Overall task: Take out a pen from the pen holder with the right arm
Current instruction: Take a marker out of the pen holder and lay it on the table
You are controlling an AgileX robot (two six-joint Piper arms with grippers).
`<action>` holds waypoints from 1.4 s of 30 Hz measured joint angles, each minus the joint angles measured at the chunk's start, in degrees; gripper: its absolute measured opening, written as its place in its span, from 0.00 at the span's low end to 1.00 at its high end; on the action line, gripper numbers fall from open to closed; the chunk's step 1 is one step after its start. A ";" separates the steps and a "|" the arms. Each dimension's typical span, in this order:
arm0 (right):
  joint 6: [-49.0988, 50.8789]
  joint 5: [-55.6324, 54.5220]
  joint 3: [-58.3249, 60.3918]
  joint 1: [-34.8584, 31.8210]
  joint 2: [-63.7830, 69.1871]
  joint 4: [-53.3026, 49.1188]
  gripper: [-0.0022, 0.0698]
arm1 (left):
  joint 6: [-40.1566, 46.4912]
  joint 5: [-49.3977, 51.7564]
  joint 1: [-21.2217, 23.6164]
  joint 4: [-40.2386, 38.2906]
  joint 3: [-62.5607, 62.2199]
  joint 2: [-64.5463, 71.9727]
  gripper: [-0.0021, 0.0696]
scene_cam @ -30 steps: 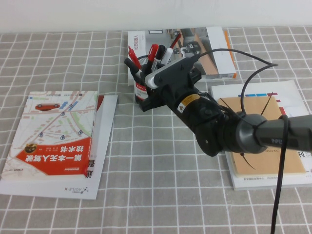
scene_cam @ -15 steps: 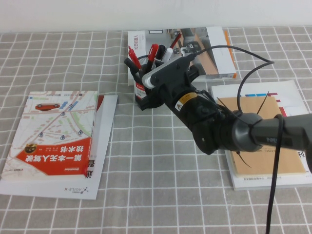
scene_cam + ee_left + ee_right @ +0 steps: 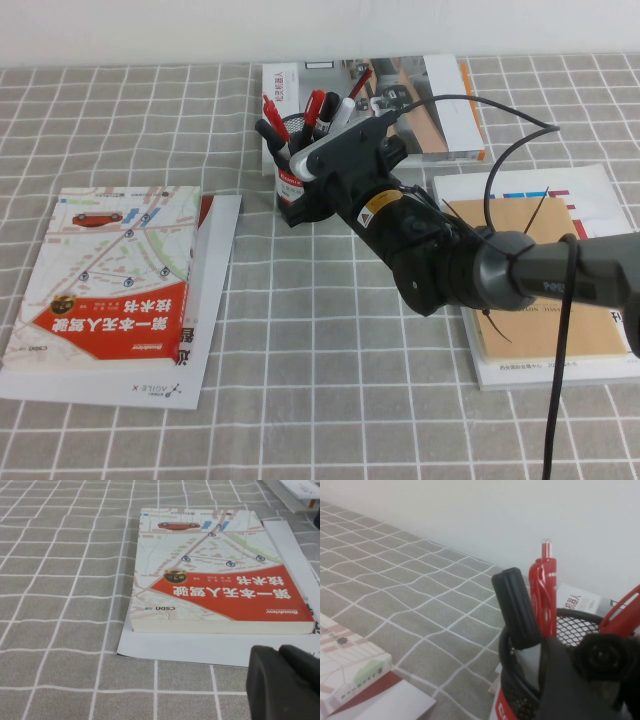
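My right tool [image 3: 300, 205] was at the near side of the pen holder [image 3: 297, 128], right up against it. My arm lay over it, so I could not tell how far open it was or if it had hold of anything.

The pen holder was a black mesh cup. It stood upright on the far side of the table [image 3: 300, 380], near the middle. All the pens were inside it. A red pen [image 3: 272, 110] stuck up at the left side of the cup, with a black marker [image 3: 266, 131] just beside it. More red and black pens [image 3: 320, 105] leaned at the right side. From my right wrist I saw the red pen [image 3: 543, 595] and the black marker [image 3: 516, 607] close up, poking above the mesh rim [image 3: 570, 625].

A booklet [image 3: 440, 100] lay flat behind the cup. A brown book [image 3: 540, 290] lay on white paper at the right, partly under my arm.

My left tool [image 3: 280, 652] was low over the table, near a red and white book [image 3: 220, 580] that lay on the left side. Its two black halves were pressed together with nothing between them. The book lay on a white sheet [image 3: 200, 650].
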 joint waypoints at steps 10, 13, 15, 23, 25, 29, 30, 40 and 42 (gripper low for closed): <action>-0.69 -0.53 -0.26 -0.35 0.00 0.36 0.16 | 0.00 0.00 0.00 0.00 0.00 0.00 0.02; -0.69 -0.53 -0.26 -0.35 0.00 0.45 0.16 | 0.00 0.00 0.00 0.00 0.00 0.00 0.02; -0.69 -0.53 -0.26 -0.35 0.00 0.45 0.16 | 0.00 0.00 0.00 0.00 0.00 0.00 0.02; -0.69 0.28 -0.26 -0.35 -0.20 0.45 0.16 | 0.00 0.00 0.00 0.00 0.00 0.00 0.02; -0.69 1.35 -0.26 -0.35 -0.75 0.45 0.16 | 0.00 0.00 0.00 0.00 0.00 0.00 0.02; -0.69 3.60 -0.26 -0.35 -2.19 0.10 0.16 | 0.00 0.00 0.00 0.00 0.00 0.00 0.02; -0.69 4.09 -0.26 -0.35 -2.63 -0.02 0.16 | 0.00 0.00 0.00 0.00 0.00 0.00 0.02; -0.69 9.17 -0.26 -0.35 -8.36 -0.92 0.16 | 0.00 0.00 0.00 0.00 0.00 0.00 0.02; -0.69 11.04 -0.26 -0.35 -10.05 -0.92 0.16 | 0.00 0.00 0.00 0.00 0.00 0.00 0.02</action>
